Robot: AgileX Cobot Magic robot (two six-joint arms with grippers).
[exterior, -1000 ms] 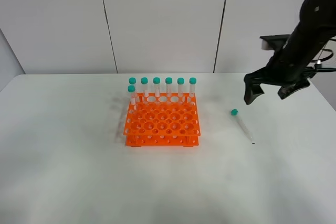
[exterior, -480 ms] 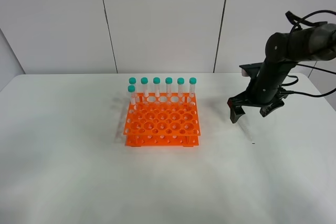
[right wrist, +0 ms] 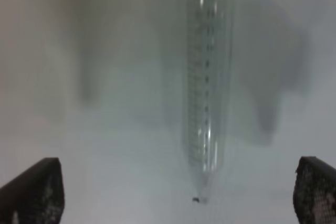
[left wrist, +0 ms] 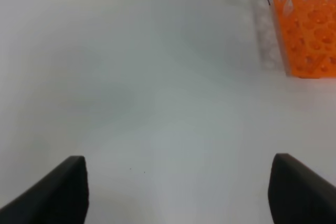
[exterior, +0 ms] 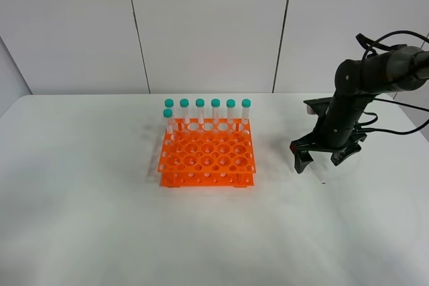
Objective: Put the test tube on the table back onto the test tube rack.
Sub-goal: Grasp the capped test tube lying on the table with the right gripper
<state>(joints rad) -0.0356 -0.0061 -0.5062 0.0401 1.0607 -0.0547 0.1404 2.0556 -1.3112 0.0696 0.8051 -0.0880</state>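
Observation:
The test tube lies flat on the white table, right of the orange test tube rack. In the right wrist view it is clear, with graduation marks and its pointed tip toward the camera; its cap is out of view. My right gripper is open and low over the tube, one finger on each side, and shows in the right wrist view. In the exterior view the gripper hides most of the tube. My left gripper is open and empty over bare table, left of the rack.
Several teal-capped tubes stand upright in the rack's back row and back-left corner. The rack's other holes are unfilled. The right arm's cables hang at the far right. A panelled wall stands behind the table.
My right gripper has come down and to the left, from above the table's right rear to low over the lying tube, now straddling it. The rack has not moved.

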